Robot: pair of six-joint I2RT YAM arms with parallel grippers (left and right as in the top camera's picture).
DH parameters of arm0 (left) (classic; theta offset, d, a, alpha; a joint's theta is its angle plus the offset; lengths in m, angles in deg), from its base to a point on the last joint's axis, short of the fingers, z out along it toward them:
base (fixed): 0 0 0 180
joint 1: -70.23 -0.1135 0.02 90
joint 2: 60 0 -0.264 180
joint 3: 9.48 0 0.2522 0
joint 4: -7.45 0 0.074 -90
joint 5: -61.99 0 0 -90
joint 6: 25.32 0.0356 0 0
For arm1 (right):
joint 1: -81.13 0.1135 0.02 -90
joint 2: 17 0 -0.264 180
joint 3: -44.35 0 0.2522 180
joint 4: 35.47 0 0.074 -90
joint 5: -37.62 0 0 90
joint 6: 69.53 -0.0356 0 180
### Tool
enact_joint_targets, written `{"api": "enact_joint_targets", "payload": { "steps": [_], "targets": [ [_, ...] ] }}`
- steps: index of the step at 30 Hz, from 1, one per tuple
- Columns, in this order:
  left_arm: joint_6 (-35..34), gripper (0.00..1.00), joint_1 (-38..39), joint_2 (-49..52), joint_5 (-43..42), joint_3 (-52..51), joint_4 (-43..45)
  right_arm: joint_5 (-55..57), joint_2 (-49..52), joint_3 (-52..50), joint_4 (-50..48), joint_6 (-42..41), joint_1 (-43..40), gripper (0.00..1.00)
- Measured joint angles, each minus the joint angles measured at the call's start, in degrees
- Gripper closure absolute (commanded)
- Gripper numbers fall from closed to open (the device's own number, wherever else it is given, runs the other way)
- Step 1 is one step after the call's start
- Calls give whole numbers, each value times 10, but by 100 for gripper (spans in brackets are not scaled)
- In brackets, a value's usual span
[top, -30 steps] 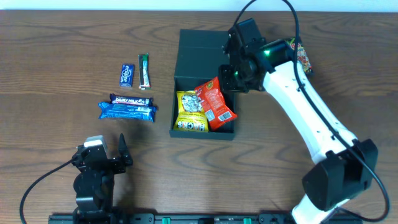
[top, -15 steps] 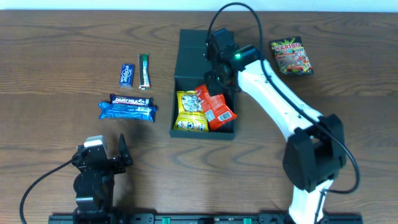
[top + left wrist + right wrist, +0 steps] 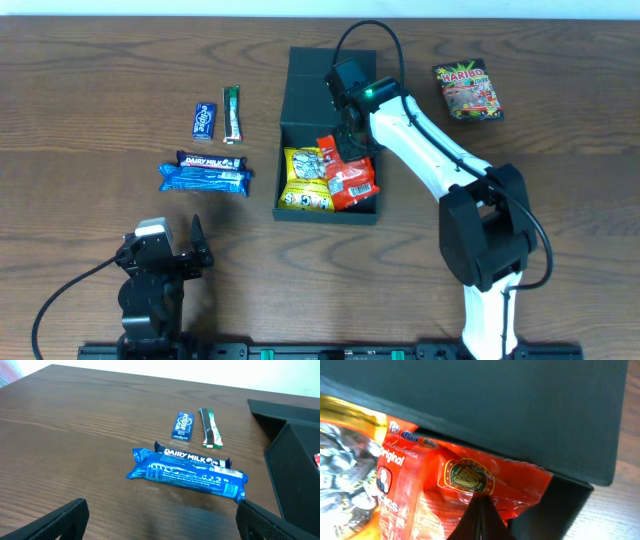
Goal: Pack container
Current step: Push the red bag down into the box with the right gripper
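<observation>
On the table (image 3: pixel 90 90), the right arm (image 3: pixel 430 165) has swung left, away from the gummy bag (image 3: pixel 468 90), and now reaches over the container (image 3: pixel 330 214), which sits mid-table. The red packet (image 3: pixel 348 172) has turned with it and lies squarer inside, beside the yellow packet (image 3: pixel 306 180), so that item looks nearly packed (only pushing it into place remains). The container opens upward. With its lid (image 3: pixel 312 85) folded back toward the far side, its long axis runs near to far. Several bars wait at left, among them the Dairy Milk bar (image 3: pixel 187 467). The right pincer (image 3: pixel 480 512) is shut and pressing on the red packet, while the left pincer (image 3: pixel 161 515) sits parked, fingers wide apart.
</observation>
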Motion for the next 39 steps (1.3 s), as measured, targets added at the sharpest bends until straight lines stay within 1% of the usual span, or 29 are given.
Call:
{"api": "enact_joint_targets", "payload": {
  "steps": [7,12,17,22,26,28,33,39],
  "targets": [
    [0,5,0,0,0,0,0,6,29,0,17,-10,0,99],
    [0,5,0,0,0,0,0,6,32,0,19,-11,0,99],
    [0,5,0,0,0,0,0,5,30,21,54,-11,0,99],
    [0,5,0,0,0,0,0,5,-12,38,63,-8,0,99],
    [0,5,0,0,0,0,0,2,-66,48,107,-5,0,99],
    [0,5,0,0,0,0,0,-8,-76,45,119,-5,0,98],
    [0,5,0,0,0,0,0,-30,-76,-15,113,-3,10,98],
    [0,5,0,0,0,0,0,-49,-75,-97,63,-2,31,98]
  ]
}}
